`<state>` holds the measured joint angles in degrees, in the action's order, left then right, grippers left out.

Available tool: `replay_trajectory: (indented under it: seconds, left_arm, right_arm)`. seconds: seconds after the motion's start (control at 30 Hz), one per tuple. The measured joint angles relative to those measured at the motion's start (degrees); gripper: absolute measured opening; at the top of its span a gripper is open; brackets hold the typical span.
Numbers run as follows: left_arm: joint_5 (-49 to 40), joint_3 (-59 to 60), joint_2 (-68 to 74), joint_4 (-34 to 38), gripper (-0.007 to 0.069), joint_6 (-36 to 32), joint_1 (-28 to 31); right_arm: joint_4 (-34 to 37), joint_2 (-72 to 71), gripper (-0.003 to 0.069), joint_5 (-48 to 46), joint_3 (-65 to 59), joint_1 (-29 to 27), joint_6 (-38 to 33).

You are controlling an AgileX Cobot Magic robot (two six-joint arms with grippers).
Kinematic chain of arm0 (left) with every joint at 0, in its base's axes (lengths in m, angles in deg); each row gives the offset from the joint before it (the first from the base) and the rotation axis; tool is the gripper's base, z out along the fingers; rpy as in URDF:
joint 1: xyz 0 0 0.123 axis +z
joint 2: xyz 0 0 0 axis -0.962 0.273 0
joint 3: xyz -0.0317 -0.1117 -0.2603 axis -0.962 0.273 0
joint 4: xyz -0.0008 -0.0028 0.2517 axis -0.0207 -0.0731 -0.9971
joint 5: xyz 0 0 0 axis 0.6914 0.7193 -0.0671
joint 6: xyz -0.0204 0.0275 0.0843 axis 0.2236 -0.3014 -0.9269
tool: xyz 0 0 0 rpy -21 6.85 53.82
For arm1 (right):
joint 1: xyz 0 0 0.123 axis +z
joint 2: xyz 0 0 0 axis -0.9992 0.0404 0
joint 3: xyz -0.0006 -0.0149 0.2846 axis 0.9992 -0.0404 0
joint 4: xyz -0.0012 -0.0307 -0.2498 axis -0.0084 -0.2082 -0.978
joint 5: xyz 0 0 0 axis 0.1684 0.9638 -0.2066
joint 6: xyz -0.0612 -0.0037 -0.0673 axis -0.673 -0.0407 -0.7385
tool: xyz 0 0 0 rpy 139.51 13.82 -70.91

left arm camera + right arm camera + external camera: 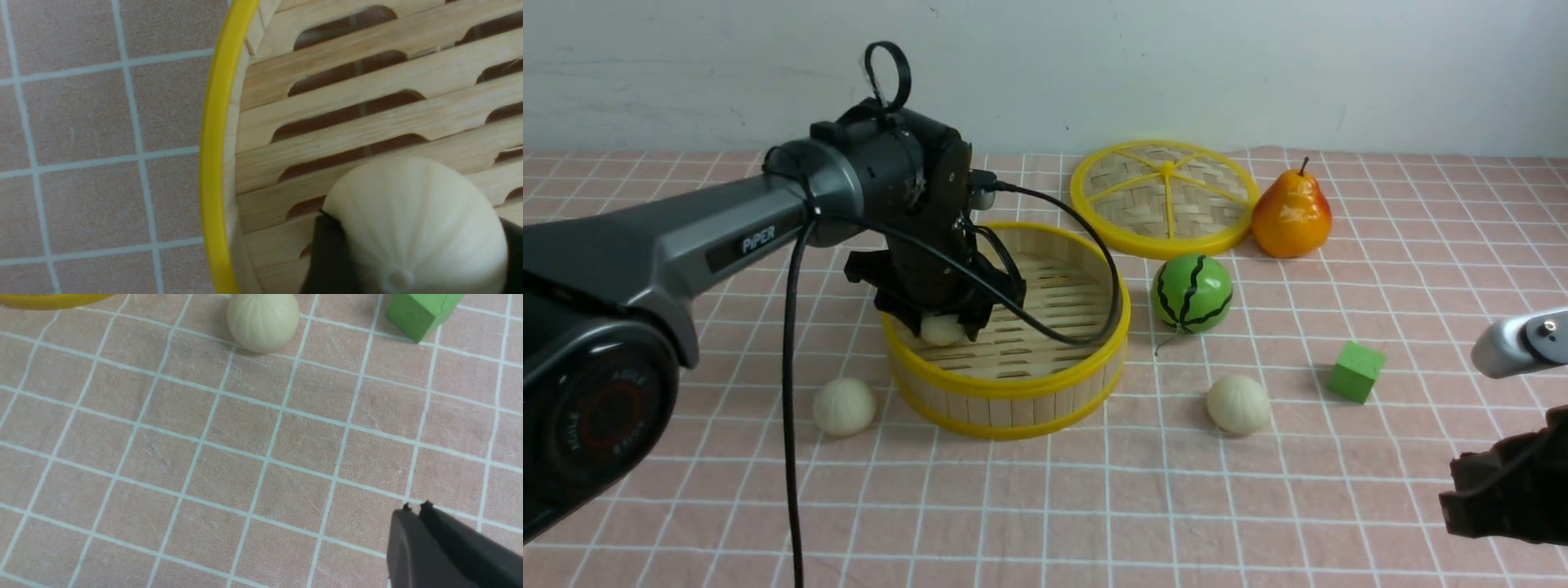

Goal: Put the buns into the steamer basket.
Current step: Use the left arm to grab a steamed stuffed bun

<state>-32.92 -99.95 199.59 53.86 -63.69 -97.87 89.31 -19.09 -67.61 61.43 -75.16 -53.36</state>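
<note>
Front view: at left, inside the near-left rim of the steamer basket (1013, 408), one bun (942, 331) between the left gripper's (943, 325) separated jaws, clamped or loose, cannot tell; on the table (1045, 506), another bun (845, 407) left of the basket, a third bun (1239, 404) to the right; right gripper's (416, 507) jaws together, with nothing between

the robot's left arm (731, 224) reaches inward from the left, its wrist (907, 163) bent so the left gripper (942, 328) points down, fingertips apart. at the lower right, the right arm (1515, 482) is partly visible; the right gripper's (416, 506) fingers are together.
</note>
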Motion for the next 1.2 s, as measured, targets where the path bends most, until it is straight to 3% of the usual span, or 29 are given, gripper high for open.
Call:
replay_trajectory:
  seconds: [0.13,0.37,0.47,0.63,0.83,1.0,1.1,1.2]
  left_arm:
    - [-2.3,0.1,-6.1,-0.6,0.0580,0.9,-0.1]
    - [-14.5,4.4,-17.6,-4.3,0.0536,1.2,2.4]
    - [-14.6,9.7,-18.0,-3.9,0.0520,1.3,4.1]
    - [-4.2,24.6,-17.1,1.0,0.0501,1.3,7.4]
    - [6.7,27.3,-16.4,2.4,0.0501,1.3,7.5]
    - [8.0,27.4,-13.9,2.5,0.0493,1.3,7.5]
    - [8.2,27.5,-12.2,2.4,0.0435,1.5,7.5]
    - [8.5,27.5,-12.0,2.0,0.0321,1.5,7.5]
  right_arm:
    - [0.0,0.0,0.0033,0.0,0.0,0.0,0.0]
    - [-0.2,0.0,0.0041,-0.2,0.0,0.0,-0.1]
    - [-0.2,0.0,0.0043,-0.2,0.0,0.0,-0.1]
    - [-0.2,0.0,0.0042,-0.2,0.0,0.0,-0.1]
    - [-0.2,0.0,0.0045,-0.2,0.0,0.0,-0.1]
    - [0.1,0.0,0.0045,-0.2,0.0,0.0,-0.1]
    - [0.1,0.0,0.0045,-0.2,0.0,0.0,-0.1]
    - [0.3,0.0,0.0045,-0.2,0.0,0.0,-0.1]
